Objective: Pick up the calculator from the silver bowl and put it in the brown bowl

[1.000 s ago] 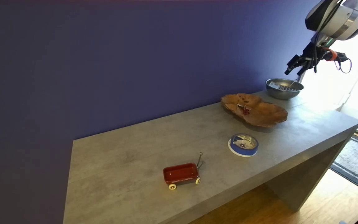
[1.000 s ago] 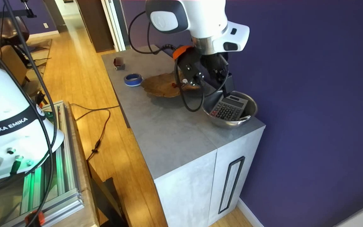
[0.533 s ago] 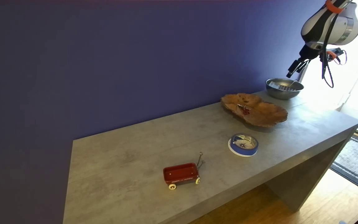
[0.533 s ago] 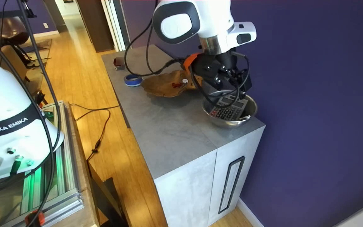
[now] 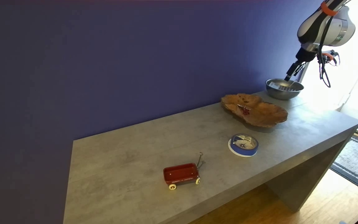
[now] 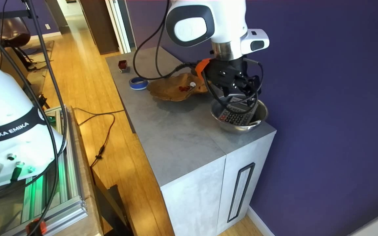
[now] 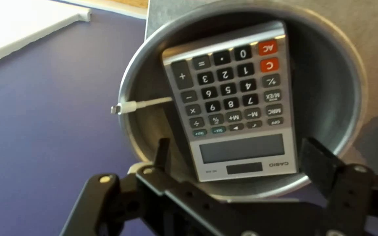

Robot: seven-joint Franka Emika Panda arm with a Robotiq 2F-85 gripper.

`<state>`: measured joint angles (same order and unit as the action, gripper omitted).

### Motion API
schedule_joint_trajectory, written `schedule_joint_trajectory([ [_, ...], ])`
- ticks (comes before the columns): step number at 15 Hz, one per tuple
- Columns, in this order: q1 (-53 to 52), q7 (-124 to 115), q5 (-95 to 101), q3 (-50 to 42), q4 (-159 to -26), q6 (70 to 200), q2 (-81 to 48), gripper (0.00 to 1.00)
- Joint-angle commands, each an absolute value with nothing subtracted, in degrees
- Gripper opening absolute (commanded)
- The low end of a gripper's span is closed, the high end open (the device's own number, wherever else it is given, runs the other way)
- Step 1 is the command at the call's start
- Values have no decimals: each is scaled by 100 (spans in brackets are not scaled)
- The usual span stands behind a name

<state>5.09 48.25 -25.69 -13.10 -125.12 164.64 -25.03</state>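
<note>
Jaws spread wide, our gripper (image 7: 237,147) stands over the display end of the calculator (image 7: 233,105) with nothing gripped; whether the tips reach below its face we cannot tell. We judge this to be the line-up for the grasp. The calculator lies face up and askew in the silver bowl (image 7: 323,85), off centre between the fingers (image 7: 320,160): the one at the right of the wrist view looks just beside its edge, the one at the left stands apart. Closing like that, we could shove or twist it before both sides bear, and end with a poor hold. If we go lower, a fingertip could land on the rim close by and push the whole bowl. A white cable (image 7: 128,107) with a metal plug juts past the rim and runs to the calculator's edge, perhaps under it, so lifting might drag it along. Outside, in an exterior view, a loop of black cord (image 6: 222,105) hangs before the bowl and could catch the rim as we rise. Close behind is the purple wall (image 5: 135,62), leaving us little room to swing. Near the silver bowl on the grey table (image 5: 129,152) sits the brown bowl (image 5: 266,110), wide and shallow, with small red things (image 5: 245,111) in it; let go too high, the calculator might strike those and slide over the uneven edge.
</note>
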Motion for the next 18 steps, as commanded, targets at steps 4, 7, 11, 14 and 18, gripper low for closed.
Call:
schedule_joint_trajectory([
  [4,1792,5342,-1973,-382,-11407,15290,-3007,100],
  [7,2099,5261,-1835,-172,-11091,14890,-3263,100],
  [11,2374,5081,-2150,35,-11068,15166,-3422,100],
  [14,2479,5093,-2011,149,-11202,15209,-3351,100],
  [18,2467,4983,-1982,230,-11106,15166,-3570,100],
])
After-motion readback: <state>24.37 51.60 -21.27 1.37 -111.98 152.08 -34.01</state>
